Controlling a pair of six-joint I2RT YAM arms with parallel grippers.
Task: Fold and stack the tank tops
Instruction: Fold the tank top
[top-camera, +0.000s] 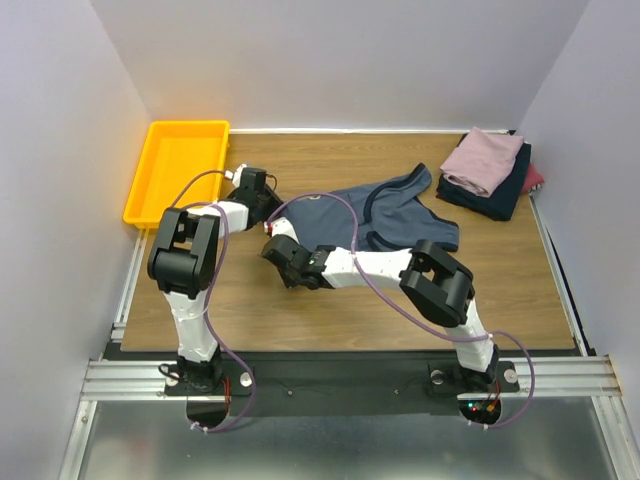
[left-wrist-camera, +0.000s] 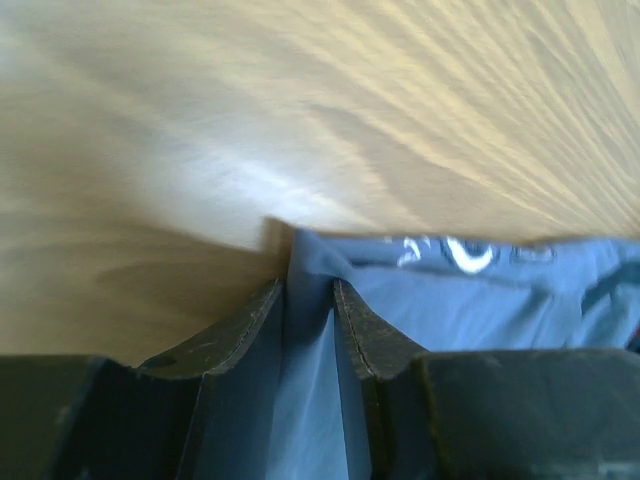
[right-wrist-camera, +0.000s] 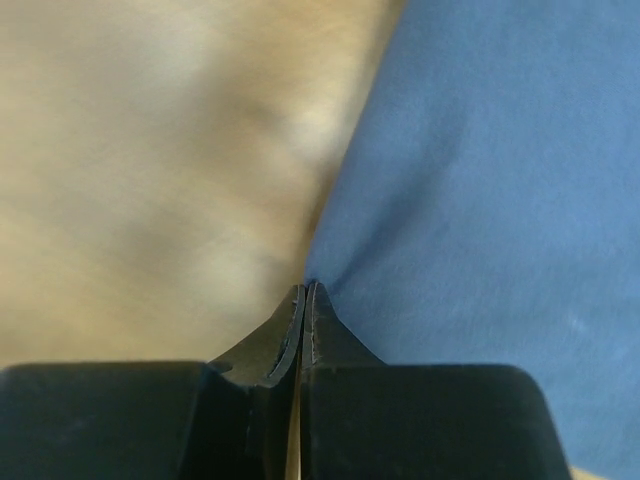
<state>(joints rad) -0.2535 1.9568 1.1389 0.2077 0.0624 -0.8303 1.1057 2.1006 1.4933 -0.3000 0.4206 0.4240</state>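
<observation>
Both arms met the blue tank top (top-camera: 395, 215) at its left hem, its length running rightward across the bench (top-camera: 330, 300). The left end effector (left-wrist-camera: 308, 285) straddled a fold with its fingers apart. The right end effector (right-wrist-camera: 305, 288), nearer, was pressed shut at the edge.

I work over a brown wood surface (top-camera: 330, 310) with pale walls on three sides. A yellow tray (top-camera: 138, 185) sits on it in the far left corner. A blue tank top (top-camera: 400, 215) lies near the middle, spread out but rumpled, with its straps toward the far right. In the far right corner I see a pile. A navy top (top-camera: 495, 195) lies on the wood, a pink top (top-camera: 482, 160) is folded on it, and a bit of a maroon top (top-camera: 536, 178) peeks out at the right.
</observation>
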